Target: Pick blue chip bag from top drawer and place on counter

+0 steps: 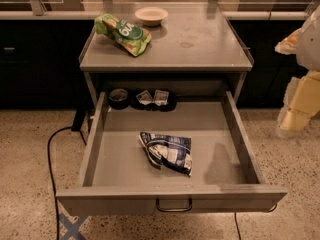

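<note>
The top drawer (pixel 115 179) of the grey metal cabinet is pulled fully out, with a dark loop handle (pixel 173 206) on its front panel. The blue chip bag (pixel 167 151) lies wrinkled on the drawer floor, near the middle. The counter (pixel 200 41) is the grey cabinet top above it. My gripper (pixel 296 109) is at the right edge of the view, outside the drawer and to the right of its side wall, well apart from the bag. It holds nothing that I can see.
A green and white snack bag (pixel 122 33) and a shallow pale bowl (pixel 151 15) sit on the counter's back left. A dark roll (pixel 118 98) and a dark packet (pixel 152 99) lie at the drawer's back. A black cable (pixel 50 159) runs over the speckled floor at left.
</note>
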`<state>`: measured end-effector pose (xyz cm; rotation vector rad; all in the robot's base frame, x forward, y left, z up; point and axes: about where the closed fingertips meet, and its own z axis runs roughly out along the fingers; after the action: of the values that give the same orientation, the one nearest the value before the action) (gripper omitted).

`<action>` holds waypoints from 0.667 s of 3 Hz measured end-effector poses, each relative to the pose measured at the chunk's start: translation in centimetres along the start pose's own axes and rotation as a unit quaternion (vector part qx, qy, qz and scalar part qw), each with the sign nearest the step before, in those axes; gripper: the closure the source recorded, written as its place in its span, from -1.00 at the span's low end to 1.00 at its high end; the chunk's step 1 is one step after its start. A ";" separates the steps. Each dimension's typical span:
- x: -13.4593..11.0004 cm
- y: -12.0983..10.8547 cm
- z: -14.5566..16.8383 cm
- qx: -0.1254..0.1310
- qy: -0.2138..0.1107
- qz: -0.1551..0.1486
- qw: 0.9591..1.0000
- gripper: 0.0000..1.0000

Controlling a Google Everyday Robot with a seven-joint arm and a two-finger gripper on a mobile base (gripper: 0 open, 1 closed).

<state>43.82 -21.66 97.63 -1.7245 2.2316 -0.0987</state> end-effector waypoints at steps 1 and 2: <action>0.0 0.0 0.1 0.000 -0.001 -0.001 1.000 -1.00; 0.0 0.5 0.7 -0.001 -0.012 -0.008 1.000 -1.00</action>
<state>43.59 -21.40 96.82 -1.7364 2.2012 -0.0786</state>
